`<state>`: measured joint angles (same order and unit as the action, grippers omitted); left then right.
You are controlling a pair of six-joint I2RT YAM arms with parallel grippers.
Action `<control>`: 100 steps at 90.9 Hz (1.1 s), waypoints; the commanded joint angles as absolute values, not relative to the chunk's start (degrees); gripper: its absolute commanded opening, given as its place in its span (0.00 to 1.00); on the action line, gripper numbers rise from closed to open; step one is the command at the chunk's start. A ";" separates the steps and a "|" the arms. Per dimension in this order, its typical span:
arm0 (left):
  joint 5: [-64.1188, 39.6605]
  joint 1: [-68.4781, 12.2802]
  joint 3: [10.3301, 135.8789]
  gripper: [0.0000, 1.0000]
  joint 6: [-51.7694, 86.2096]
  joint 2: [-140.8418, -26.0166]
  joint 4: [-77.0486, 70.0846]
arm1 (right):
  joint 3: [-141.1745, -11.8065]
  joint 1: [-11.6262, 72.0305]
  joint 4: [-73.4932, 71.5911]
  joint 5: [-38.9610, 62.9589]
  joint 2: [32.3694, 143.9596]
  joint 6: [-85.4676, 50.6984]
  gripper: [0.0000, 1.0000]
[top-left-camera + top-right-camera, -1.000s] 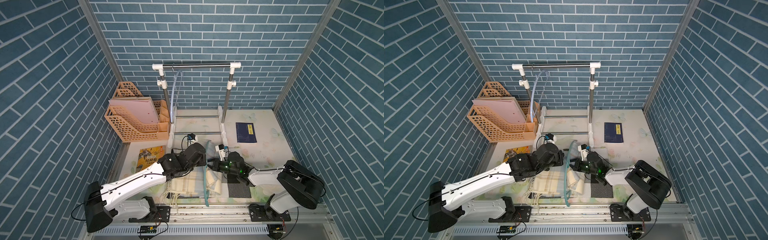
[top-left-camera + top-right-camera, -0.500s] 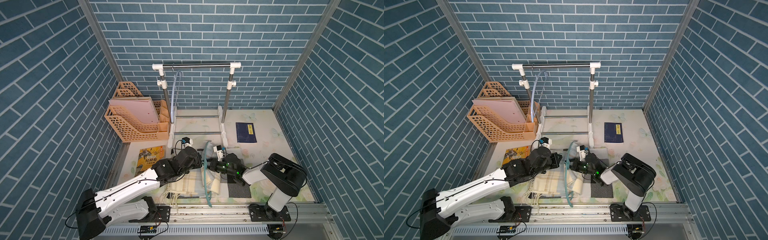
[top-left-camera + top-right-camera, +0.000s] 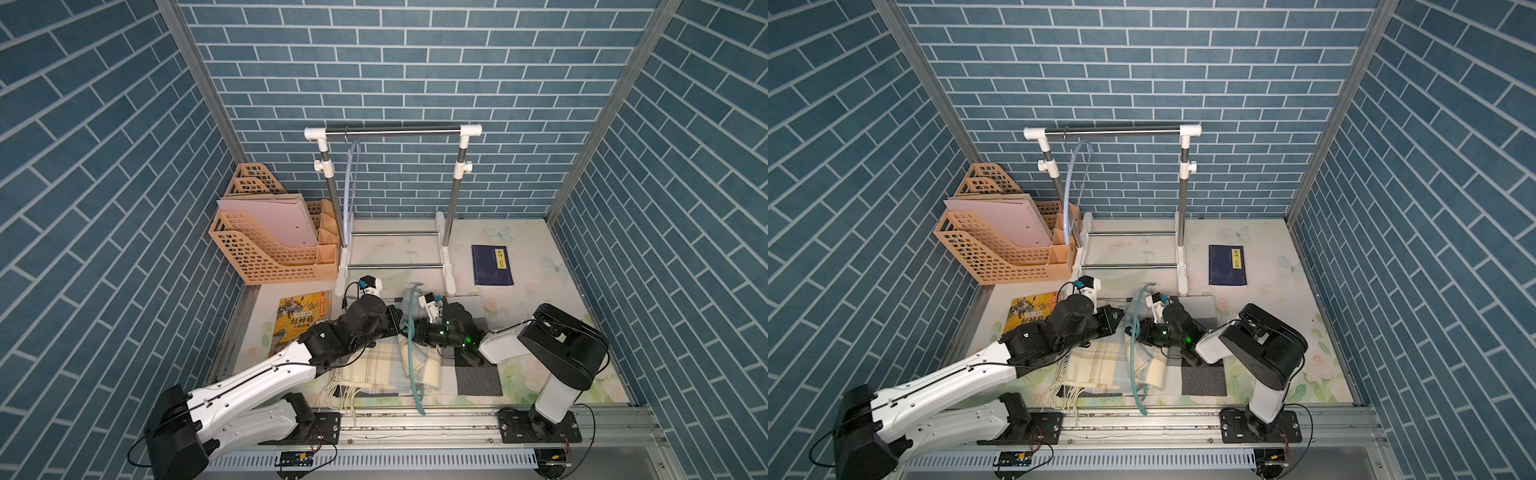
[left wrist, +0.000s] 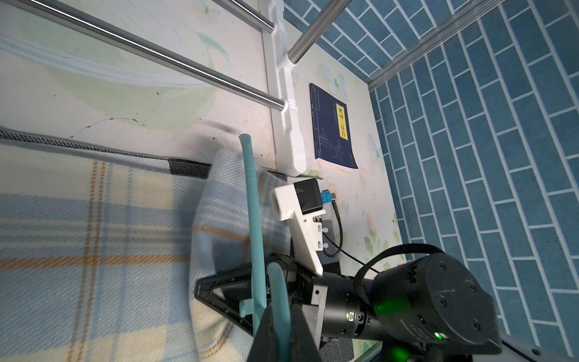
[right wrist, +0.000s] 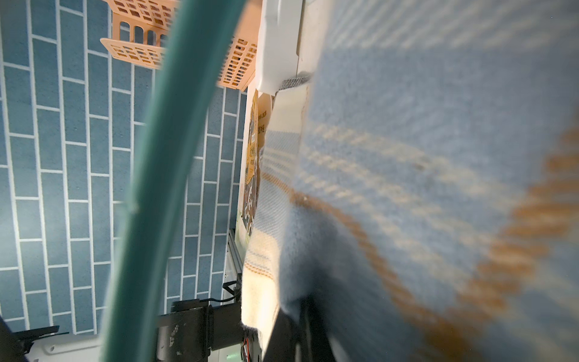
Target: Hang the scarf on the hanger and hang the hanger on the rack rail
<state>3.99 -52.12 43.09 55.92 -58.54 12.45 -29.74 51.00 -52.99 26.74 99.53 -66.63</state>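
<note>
1. The hanger (image 3: 411, 365) is teal and stands on edge just in front of the rack (image 3: 392, 132). Its long bar runs away from the rack's foot, and it sits between the two grippers.
2. The left gripper (image 3: 398, 326) is clamped on the hanger's hook end. In the left wrist view the teal hook curves straight into its jaws, with no gap beyond the plastic.
3. The right gripper (image 3: 415, 332) meets it from the far side of the bar, just beside the hanger but not on it. Its jaws are closed. Both wrist views show a fold of the scarf (image 3: 374, 365) at their tips, apparently pinched.
4. The scarf is cream plaid with blue and orange lines and lies on the mat (image 3: 478, 376) in front of the rack. Most of it is flat on the left gripper's side of the bar. One fold rises against the bar and drops on the right gripper's side. The fringe points away from the rack.
5. A pale hanger (image 3: 347, 187) hangs from the rack's top bar, near the post beside the file tray (image 3: 270, 245).
6. A blue book (image 3: 491, 264) lies beside the rack's other foot.
</note>
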 commanded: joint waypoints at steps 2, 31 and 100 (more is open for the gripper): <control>1.64 -51.08 42.97 0.00 55.09 -56.66 8.06 | -31.16 51.96 -48.74 30.84 96.78 -62.19 0.00; 1.55 -50.98 41.55 0.00 56.09 -59.43 8.61 | -32.37 52.03 -44.15 28.21 97.36 -61.52 0.45; 4.41 -50.72 46.55 0.00 52.29 -62.19 16.50 | -30.71 51.66 -10.97 13.83 65.91 -52.26 0.72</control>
<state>5.02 -50.81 43.83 54.30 -61.14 13.74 -29.93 51.37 -18.37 18.04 71.16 -57.21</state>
